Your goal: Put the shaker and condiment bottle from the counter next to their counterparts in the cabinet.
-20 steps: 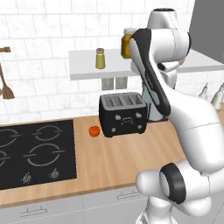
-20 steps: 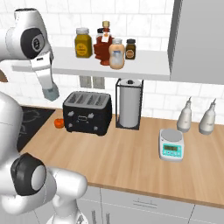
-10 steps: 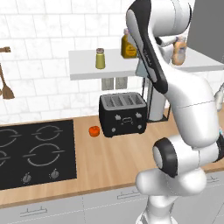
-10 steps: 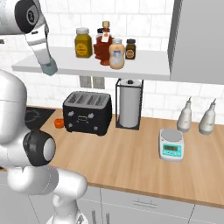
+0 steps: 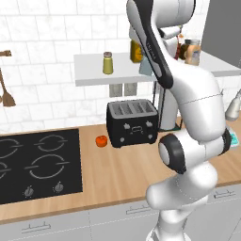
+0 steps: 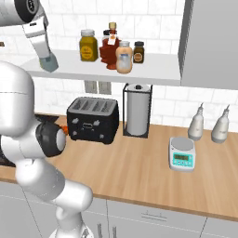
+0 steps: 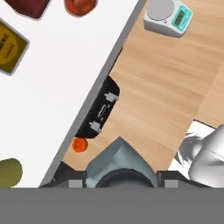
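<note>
My gripper (image 6: 47,61) is shut on the pale blue shaker (image 6: 49,64), holding it at the front edge of the white cabinet shelf (image 6: 153,74), near its left end. Looking down in the hand view, the shaker (image 7: 120,162) fills the space between the fingers, just off the shelf edge (image 7: 94,94). The yellow-green shaker (image 5: 108,63) stands on the shelf, left of my gripper (image 5: 146,70). The tan-peach condiment bottle (image 6: 123,57) stands on the shelf beside the tall red bottle (image 6: 110,44). The wooden counter (image 6: 139,162) lies below.
A yellow jar (image 6: 88,45) and a dark jar (image 6: 138,52) share the shelf. Below it stand a black toaster (image 6: 92,120), a paper towel holder (image 6: 137,109), a scale (image 6: 182,153) and two pale bottles (image 6: 197,122). An orange fruit (image 5: 101,141) lies beside the hob (image 5: 37,160).
The arm has lifted the shaker from just above the toaster up to shelf height and closer to the shelf's front edge. Nothing else has moved.
</note>
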